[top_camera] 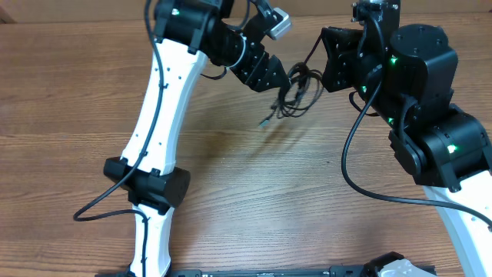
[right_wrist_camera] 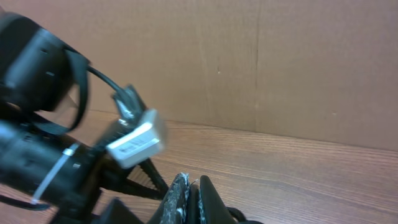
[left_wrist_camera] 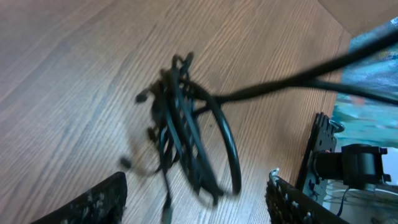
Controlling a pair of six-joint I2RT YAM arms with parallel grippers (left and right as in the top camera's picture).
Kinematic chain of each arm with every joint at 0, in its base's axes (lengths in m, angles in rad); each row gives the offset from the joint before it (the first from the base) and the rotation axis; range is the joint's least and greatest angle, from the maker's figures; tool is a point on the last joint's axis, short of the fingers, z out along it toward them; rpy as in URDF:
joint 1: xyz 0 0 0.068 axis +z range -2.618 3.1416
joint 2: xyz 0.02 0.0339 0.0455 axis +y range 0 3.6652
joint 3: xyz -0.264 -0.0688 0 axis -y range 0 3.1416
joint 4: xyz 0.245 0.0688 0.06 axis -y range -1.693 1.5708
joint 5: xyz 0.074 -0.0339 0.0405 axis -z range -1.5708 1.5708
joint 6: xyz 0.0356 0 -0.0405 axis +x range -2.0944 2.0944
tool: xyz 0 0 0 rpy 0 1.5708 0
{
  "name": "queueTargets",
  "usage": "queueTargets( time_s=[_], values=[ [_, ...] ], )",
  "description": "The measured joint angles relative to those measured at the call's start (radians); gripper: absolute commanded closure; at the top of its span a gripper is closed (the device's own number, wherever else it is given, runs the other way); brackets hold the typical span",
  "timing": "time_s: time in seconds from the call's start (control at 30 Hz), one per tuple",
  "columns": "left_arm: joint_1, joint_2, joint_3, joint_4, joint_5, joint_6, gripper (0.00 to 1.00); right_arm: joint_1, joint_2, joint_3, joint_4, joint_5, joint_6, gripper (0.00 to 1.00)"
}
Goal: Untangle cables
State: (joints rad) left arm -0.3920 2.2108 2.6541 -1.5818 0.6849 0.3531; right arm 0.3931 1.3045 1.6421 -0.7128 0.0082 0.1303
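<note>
Framing blurred cables (left_wrist_camera: 186,130), the left gripper (left_wrist_camera: 196,180) is seen set wide with fingers (left_wrist_camera: 93,202) cropped, while the right gripper (right_wrist_camera: 189,193) is pressed closed, any hold being hidden.

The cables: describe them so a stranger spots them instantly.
Above the wooden table, look between the left end effector and the right end effector. The cables are a small black tangle of thin looped cords, much thinner than the arms' own wires.
</note>
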Motion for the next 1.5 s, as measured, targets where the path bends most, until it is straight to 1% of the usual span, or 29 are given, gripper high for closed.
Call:
queueTargets(
  time_s=[0.07, 0.1, 0.13, 0.17, 0.2, 0.53, 0.7, 0.73, 0.83, 0.93, 1.07, 1.17, 1.3, 1.33, 1.4, 1.5],
  values=[
    [-0.009, 0.012, -0.003, 0.004, 0.000, -0.006, 0.28, 0.000, 0.000, 0.000, 0.000, 0.000, 0.000, 0.96],
    [-0.013, 0.016, -0.004, 0.006, 0.000, -0.008, 0.33, 0.000, 0.000, 0.000, 0.000, 0.000, 0.000, 0.96],
    [-0.015, 0.019, -0.004, 0.010, 0.000, -0.010, 0.51, 0.000, 0.000, 0.000, 0.000, 0.003, 0.000, 0.96],
    [-0.021, 0.023, -0.004, 0.012, 0.000, -0.010, 0.78, 0.000, 0.000, 0.000, 0.000, 0.007, 0.000, 0.96],
    [-0.021, 0.026, -0.004, 0.012, 0.000, -0.013, 0.96, 0.000, 0.000, 0.000, 0.000, 0.010, 0.000, 0.96],
    [-0.033, 0.095, -0.004, 0.021, 0.007, -0.021, 0.96, 0.000, 0.000, 0.000, -0.032, 0.078, -0.001, 0.96],
    [-0.034, 0.107, -0.004, 0.021, -0.032, -0.069, 0.96, -0.004, -0.002, 0.000, -0.039, 0.100, -0.001, 0.96],
    [-0.034, 0.107, -0.003, 0.008, -0.069, -0.093, 0.96, -0.009, -0.004, 0.000, -0.040, 0.101, 0.000, 0.96],
    [-0.029, 0.106, -0.002, -0.095, -0.237, -0.163, 0.96, -0.031, -0.010, 0.000, -0.048, 0.101, 0.000, 0.96],
    [0.005, 0.093, -0.003, -0.102, -0.359, -0.230, 0.96, -0.059, -0.012, 0.000, -0.067, 0.099, 0.000, 0.96],
    [0.125, 0.000, -0.005, -0.101, -0.423, -0.320, 0.96, -0.105, -0.012, 0.000, -0.064, 0.086, 0.001, 0.96],
    [0.280, -0.126, -0.005, -0.098, -0.427, -0.364, 0.96, -0.152, -0.012, 0.000, -0.058, 0.057, 0.000, 0.96],
    [0.508, -0.290, -0.005, -0.100, -0.407, -0.388, 0.96, -0.292, -0.012, 0.004, -0.038, -0.004, 0.001, 0.96],
    [0.555, -0.327, -0.005, -0.103, -0.403, -0.389, 0.96, -0.348, -0.010, 0.006, -0.033, -0.030, 0.001, 0.96],
    [0.604, -0.384, -0.003, -0.108, -0.394, -0.388, 0.96, -0.446, -0.004, 0.009, -0.026, -0.082, 0.001, 0.96],
    [0.607, -0.445, -0.002, -0.110, -0.379, -0.382, 0.96, -0.580, 0.018, 0.012, -0.021, -0.170, 0.001, 0.96]
  ],
)
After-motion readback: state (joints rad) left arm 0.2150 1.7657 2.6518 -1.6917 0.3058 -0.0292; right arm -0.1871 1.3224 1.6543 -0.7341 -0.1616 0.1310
